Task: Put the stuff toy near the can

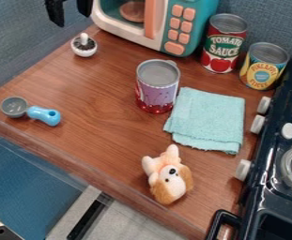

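The tool (pixel 72 18) at the far left is plain black, with two chunky, angular fingers (pixel 56 13). The left one has a slightly stepped edge; the right one narrows downward.

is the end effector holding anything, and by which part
Nothing is held: the end effector is open at the upper left, and the plush dog lies on the counter.

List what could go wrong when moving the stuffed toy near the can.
The stuffed toy lies near the counter's front edge, so a clumsy grasp might push it off. With a purple can, a red can and a yellow-labelled can standing here, the wrong one could be chosen.
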`<state>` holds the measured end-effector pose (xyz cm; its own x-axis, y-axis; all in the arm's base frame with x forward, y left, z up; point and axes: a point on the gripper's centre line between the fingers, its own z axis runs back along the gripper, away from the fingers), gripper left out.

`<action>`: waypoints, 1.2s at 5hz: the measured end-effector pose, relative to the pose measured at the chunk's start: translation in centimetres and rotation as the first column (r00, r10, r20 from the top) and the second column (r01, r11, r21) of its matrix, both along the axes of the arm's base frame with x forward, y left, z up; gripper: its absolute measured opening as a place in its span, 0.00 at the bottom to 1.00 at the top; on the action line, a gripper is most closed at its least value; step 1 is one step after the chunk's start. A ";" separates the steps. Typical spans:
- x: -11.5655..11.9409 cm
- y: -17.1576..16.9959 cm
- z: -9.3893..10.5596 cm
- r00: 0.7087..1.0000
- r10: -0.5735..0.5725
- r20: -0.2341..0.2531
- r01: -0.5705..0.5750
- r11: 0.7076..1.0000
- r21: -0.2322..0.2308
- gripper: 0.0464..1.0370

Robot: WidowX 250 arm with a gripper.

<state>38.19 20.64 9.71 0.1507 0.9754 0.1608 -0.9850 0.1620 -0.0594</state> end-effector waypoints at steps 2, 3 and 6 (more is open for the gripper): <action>-0.7 -0.6 -2.4 0.999 -0.009 -0.050 0.007 0.999 -0.042 0.96; -1.8 -1.5 -0.6 1.000 -0.017 0.002 0.017 0.999 -0.039 0.96; -6.6 -9.7 3.6 0.971 -0.185 0.151 0.200 0.976 -0.089 0.96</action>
<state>31.61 10.92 13.35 0.3203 0.9426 0.0947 -0.9162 0.3336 -0.2220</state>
